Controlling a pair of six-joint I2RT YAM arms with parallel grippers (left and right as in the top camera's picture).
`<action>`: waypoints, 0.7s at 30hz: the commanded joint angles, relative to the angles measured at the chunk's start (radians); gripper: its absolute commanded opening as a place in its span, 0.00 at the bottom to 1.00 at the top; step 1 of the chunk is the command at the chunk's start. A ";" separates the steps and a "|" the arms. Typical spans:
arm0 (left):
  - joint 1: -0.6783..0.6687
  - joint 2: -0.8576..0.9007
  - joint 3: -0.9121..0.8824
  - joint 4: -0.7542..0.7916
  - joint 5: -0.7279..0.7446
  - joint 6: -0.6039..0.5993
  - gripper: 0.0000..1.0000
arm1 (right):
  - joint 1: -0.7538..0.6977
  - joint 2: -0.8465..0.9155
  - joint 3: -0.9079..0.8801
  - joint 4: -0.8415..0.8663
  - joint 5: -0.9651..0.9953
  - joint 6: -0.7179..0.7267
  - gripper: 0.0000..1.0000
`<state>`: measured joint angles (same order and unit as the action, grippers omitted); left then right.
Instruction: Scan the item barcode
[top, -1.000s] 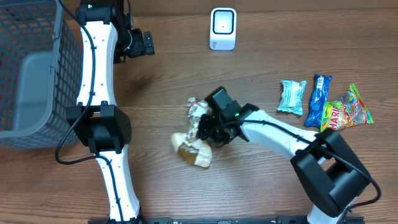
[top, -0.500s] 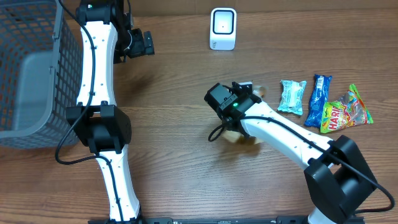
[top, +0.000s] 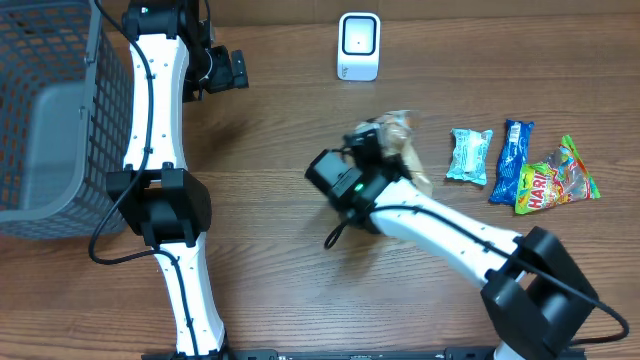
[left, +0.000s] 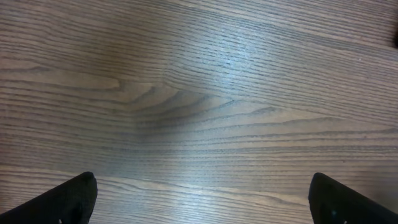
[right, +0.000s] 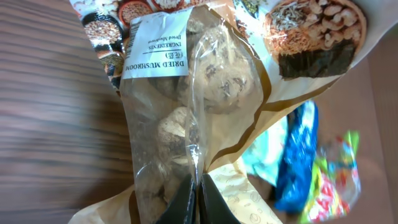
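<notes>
Since a second ago the mushroom bag (top: 402, 132) has been lifted from mid-table to a spot near the scanner (top: 358, 46). Left gripper (left: 202, 200): spread wide, empty, over bare wood. Right gripper (right: 198, 198): pinched tight on the bag's edge, the bag's long axis running away from the fingers with the label at the far end. The arm reaches diagonally across the table.

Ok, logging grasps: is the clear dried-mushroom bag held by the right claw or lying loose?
Held. In the right wrist view the right claw is pinched shut on the clear dried-mushroom bag.

Mushroom bag (right: 205, 93) cut off top and bottom, snack packets (right: 298, 155) behind it blurred; basket (top: 50, 50) cropped left
</notes>
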<state>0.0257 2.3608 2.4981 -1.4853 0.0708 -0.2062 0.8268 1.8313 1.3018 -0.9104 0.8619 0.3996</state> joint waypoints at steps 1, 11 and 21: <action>-0.008 0.002 -0.008 0.001 0.006 0.019 1.00 | 0.056 0.024 0.026 0.028 0.063 -0.115 0.04; -0.008 0.002 -0.008 0.001 0.007 0.019 1.00 | 0.140 0.163 0.026 0.091 0.423 -0.251 0.04; -0.008 0.002 -0.008 0.001 0.006 0.019 1.00 | 0.236 0.167 0.026 0.229 0.278 -0.319 0.13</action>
<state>0.0257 2.3608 2.4981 -1.4853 0.0708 -0.2062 1.0271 2.0037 1.3041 -0.6956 1.2003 0.0933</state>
